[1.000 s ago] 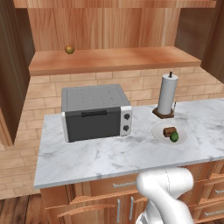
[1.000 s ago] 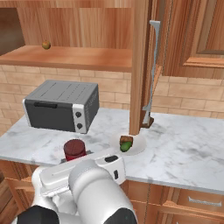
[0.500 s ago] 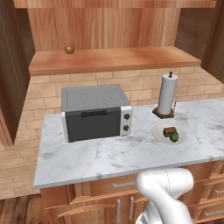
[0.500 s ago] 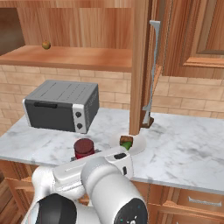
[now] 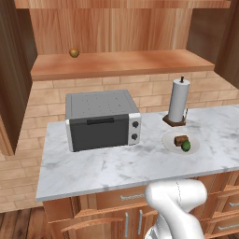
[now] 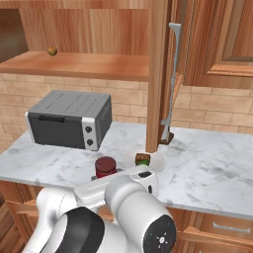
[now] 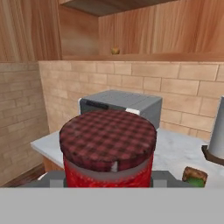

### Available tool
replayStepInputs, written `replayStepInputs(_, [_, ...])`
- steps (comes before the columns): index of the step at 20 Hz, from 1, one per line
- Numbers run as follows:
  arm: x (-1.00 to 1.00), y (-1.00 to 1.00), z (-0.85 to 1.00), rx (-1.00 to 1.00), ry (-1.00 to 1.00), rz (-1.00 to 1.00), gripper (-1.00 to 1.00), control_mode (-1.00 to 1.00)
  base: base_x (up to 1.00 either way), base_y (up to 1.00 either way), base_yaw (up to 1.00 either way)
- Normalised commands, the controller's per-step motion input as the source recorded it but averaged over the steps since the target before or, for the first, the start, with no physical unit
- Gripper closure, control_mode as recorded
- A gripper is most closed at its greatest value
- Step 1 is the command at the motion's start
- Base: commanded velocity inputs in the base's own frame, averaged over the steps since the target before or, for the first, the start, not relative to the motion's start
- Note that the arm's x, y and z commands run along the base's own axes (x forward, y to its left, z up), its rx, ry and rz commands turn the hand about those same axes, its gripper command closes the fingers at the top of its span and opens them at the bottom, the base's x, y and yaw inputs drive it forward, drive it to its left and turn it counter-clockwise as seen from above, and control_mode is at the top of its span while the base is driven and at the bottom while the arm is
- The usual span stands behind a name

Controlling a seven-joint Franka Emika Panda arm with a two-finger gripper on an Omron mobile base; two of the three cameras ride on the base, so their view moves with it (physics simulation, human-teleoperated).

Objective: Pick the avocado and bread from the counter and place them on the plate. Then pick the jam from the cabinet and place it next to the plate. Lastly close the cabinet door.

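The jam, a red jar with a dark red checked lid, sits between my gripper's fingertips, and the gripper is shut on it. From the right base view the jam hangs in front of the counter, a little left of the plate. The plate carries the bread and the avocado side by side. The cabinet stands open, its door seen edge-on.
A grey toaster oven occupies the counter's left half. A paper towel holder stands just behind the plate. A yellowish-brown round fruit rests on the cabinet shelf. Wooden drawers with silver handles run below the counter edge.
The gripper has carried the jam to the right along the counter's front, closer to the plate. Bread, avocado and plate have stayed put.
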Motion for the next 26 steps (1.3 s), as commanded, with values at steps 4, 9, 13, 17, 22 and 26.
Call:
replayStepInputs(4, [0.22,-0.14,-0.22,0.00,0.01,0.00,1.00,-1.00,0.00,0.00,0.00])
replayStepInputs(9, [0.20,-0.15,-0.22,0.00,0.00,0.00,1.00,-1.00,0.00,0.00,0.00])
replayStepInputs(13, [0.19,-0.15,-0.22,0.00,0.00,0.00,1.00,-1.00,0.00,0.00,0.00])
replayStepInputs(17, [0.18,-0.14,-0.24,0.00,0.00,0.00,1.00,-1.00,0.00,0.00,0.00])
replayStepInputs(22, [0.20,-0.14,-0.27,0.00,0.00,0.00,1.00,-1.00,0.00,0.00,0.00])
replayStepInputs(26, [0.18,-0.16,-0.27,0.00,0.00,0.00,1.00,-1.00,0.00,0.00,0.00])
